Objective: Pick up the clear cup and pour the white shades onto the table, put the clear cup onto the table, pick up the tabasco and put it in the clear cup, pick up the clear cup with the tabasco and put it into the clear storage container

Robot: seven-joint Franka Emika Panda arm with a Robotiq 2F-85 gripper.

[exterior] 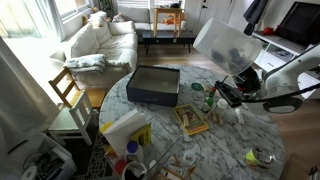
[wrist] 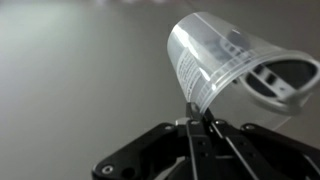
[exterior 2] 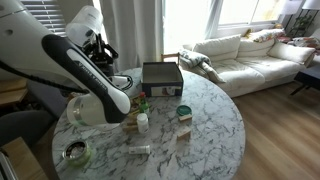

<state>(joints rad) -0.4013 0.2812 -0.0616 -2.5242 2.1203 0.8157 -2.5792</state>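
Right up close in the wrist view, the hand (wrist: 205,122) is clamped tight on the rim of the cup (wrist: 228,62), with the fingers (wrist: 197,140) pinched together on the thin clear wall. The cup is tipped well over on its side, its mouth facing right, and a pale shape that looks like the shades (wrist: 275,80) sits just inside the mouth. Behind it the grey background (wrist: 80,70) is only a blur, and the cup is held up clear of the tabletop. In an exterior view, the arm (exterior: 295,75) reaches in over the tabletop's edge, with small clutter scattered across the marbled surface beneath; which piece is the tabasco, I cannot tell. Further along, the dark box (exterior: 153,85) rests on the tabletop, well apart from the hand. The cup (exterior: 225,42) shows as a big translucent shape just beyond the hand, and it is held up in the air. At the back of the room, a white sofa (exterior: 100,40) stands by the windows.
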